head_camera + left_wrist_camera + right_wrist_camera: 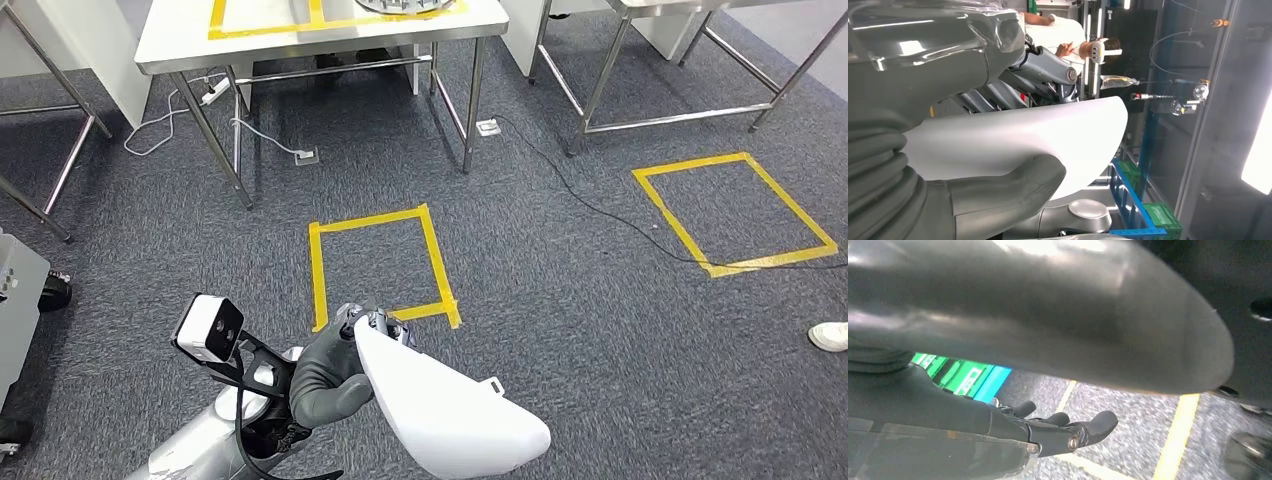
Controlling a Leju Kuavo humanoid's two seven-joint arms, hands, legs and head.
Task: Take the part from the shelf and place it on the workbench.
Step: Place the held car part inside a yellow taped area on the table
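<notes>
Robot lab: steel workbench, floor tape.

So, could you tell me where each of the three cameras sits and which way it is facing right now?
Head view: high on the body, looking forward and down at grey carpet, yellow tape squares and a steel workbench; the left hand holds the white part.
Left wrist view: behind the left hand, turned sideways, looking along the white part toward a person.
Right wrist view: behind the right hand, looking at carpet and yellow tape.
Shared: head and left wrist views both show the part.
</notes>
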